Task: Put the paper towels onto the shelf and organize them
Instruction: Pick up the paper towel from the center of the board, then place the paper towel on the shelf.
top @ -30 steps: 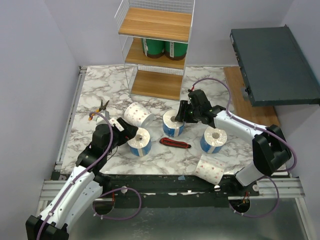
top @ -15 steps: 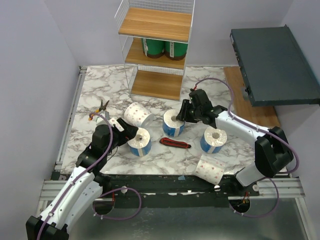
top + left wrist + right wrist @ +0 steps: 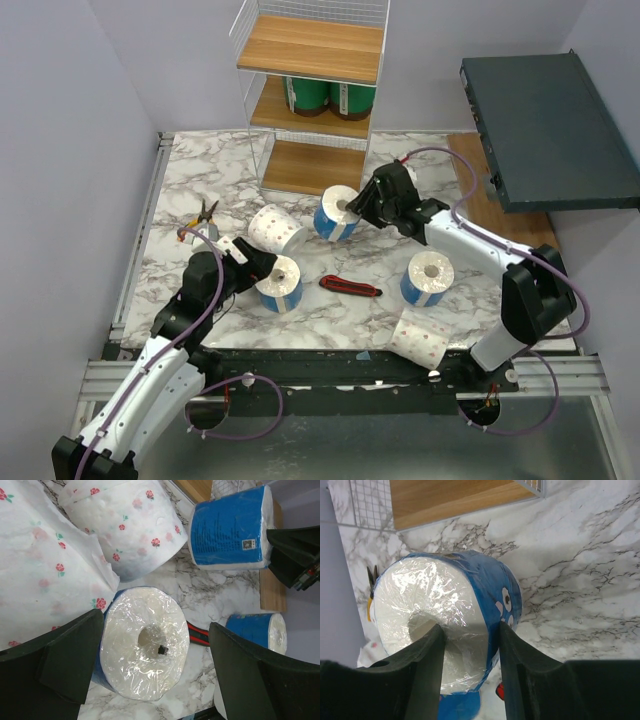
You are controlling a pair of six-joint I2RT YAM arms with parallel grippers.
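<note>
Top external view: a marble-patterned table (image 3: pixel 200 170) with a white wire shelf (image 3: pixel 310 45) at its far edge; two arms reach in from the near edge.
Right gripper (image 3: pixel 352 208): clamped narrow on a blue-wrapped roll (image 3: pixel 333 214), one finger in the hollow core, the other on the outer wrap.
Held roll: tilted, just in front of the shelf's bottom tier (image 3: pixel 315 168), not on it.
Left gripper (image 3: pixel 157 662): jaws spread wide, straddling a second blue roll (image 3: pixel 142 647) that stands upright on the table; no grip on it.
Shelf contents: two green-wrapped rolls (image 3: pixel 325 97) side by side on the middle tier.
Loose rolls: a dotted white roll (image 3: pixel 275 228) lies between the two grippers; a third blue roll (image 3: pixel 428 278) stands beside the right forearm; another dotted roll (image 3: pixel 420 338) lies at the near edge.
Clutter: a red-and-black utility knife (image 3: pixel 351 288) lies between the standing blue rolls; yellow-handled pliers (image 3: pixel 200 216) lie near the left edge; a dark slab (image 3: pixel 545 120) sits far right.
</note>
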